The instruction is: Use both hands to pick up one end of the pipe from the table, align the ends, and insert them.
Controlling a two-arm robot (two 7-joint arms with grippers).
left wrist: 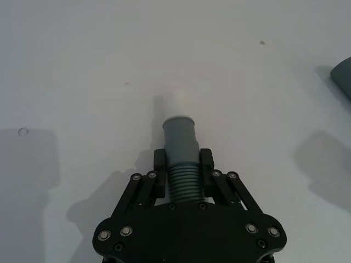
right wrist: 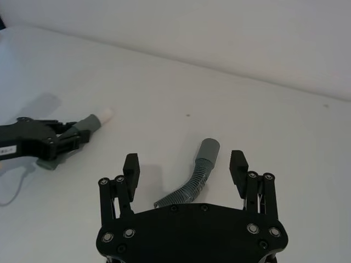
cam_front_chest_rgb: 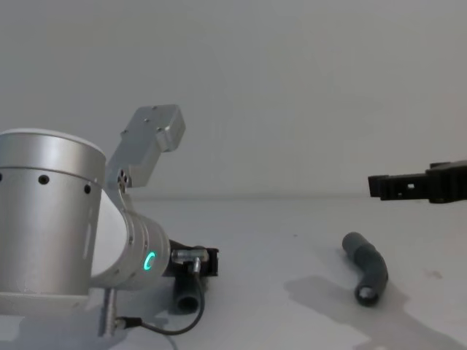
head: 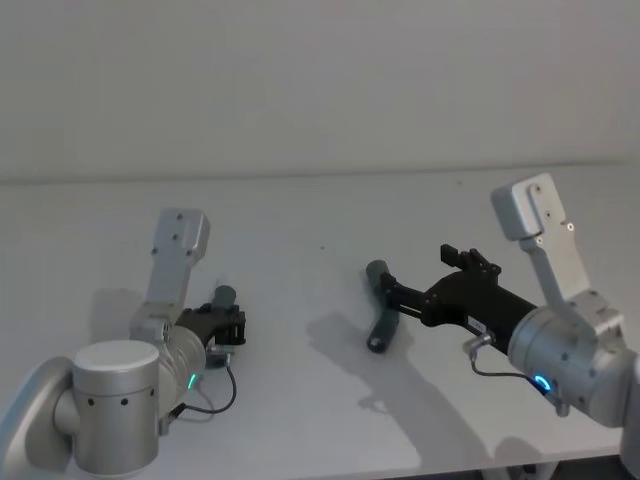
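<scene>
Even, bright light fell from above on the table (head: 300,210). Soft grey shadows spread under the right gripper (right wrist: 185,161), the left gripper (left wrist: 184,161) and the pipe (cam_front_chest_rgb: 368,271). A ring light (cam_front_chest_rgb: 149,261) glowed green.

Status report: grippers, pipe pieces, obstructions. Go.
Left gripper shut on white-tipped pipe piece. Right gripper open, above second pipe piece lying on table. Path between pieces unobstructed.

The white-tipped pipe (left wrist: 179,134) is clamped by the left gripper (left wrist: 182,160). The bent plain pipe (right wrist: 196,178) lies loose on the table (head: 300,210).
</scene>
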